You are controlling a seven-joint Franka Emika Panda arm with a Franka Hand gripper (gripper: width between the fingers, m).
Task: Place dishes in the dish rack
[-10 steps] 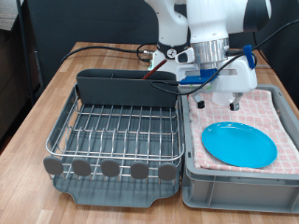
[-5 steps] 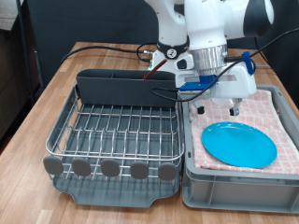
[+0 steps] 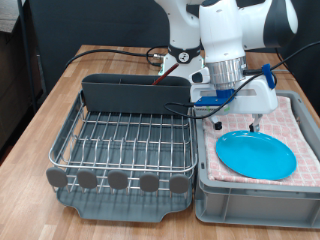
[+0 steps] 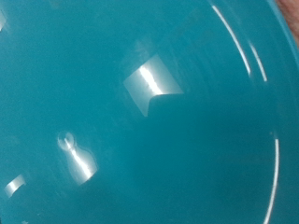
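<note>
The round bright-blue plate [image 3: 257,155] lies flat on the pink checked cloth [image 3: 297,117] in the light grey bin at the exterior view's right. My gripper [image 3: 237,126] hangs just above the plate's far edge, open, with one fingertip on each side and nothing between them. The wrist view is filled by the plate's glossy blue surface [image 4: 140,112]; my fingers do not show there. The dish rack [image 3: 125,146], a silver wire grid in a dark grey tray, stands empty of dishes at the left with its tall utensil holder [image 3: 135,93] at the back. The white mug is out of view; the wooden spoon's handle shows in the utensil holder.
The light grey bin [image 3: 255,197] sits tight against the rack's right side. Black cables [image 3: 120,52] run over the wooden table behind the utensil holder. A row of dark round tabs [image 3: 118,180] lines the rack's front edge.
My gripper has come down, closer to the plate's far edge. The plate and rack have not moved.
</note>
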